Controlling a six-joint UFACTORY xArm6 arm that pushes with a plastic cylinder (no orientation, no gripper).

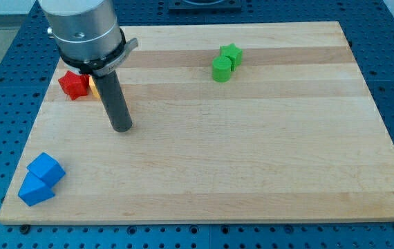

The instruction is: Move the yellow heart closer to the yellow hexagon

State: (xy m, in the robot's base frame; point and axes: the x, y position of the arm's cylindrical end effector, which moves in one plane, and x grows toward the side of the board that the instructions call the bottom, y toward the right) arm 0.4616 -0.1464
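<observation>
My tip [122,128] rests on the wooden board [252,152] in the view's left half. A yellow block [94,88] peeks out just left of the rod, mostly hidden by it, so I cannot make out its shape. It sits up and left of my tip, next to a red star-like block [73,84]. No second yellow block shows; the arm's body [83,28] covers the board's top left corner.
A green star [231,53] and a green rounded block [221,68] touch each other at the view's top centre. Two blue blocks [45,169] [35,189] sit together at the bottom left corner. Blue perforated table surrounds the board.
</observation>
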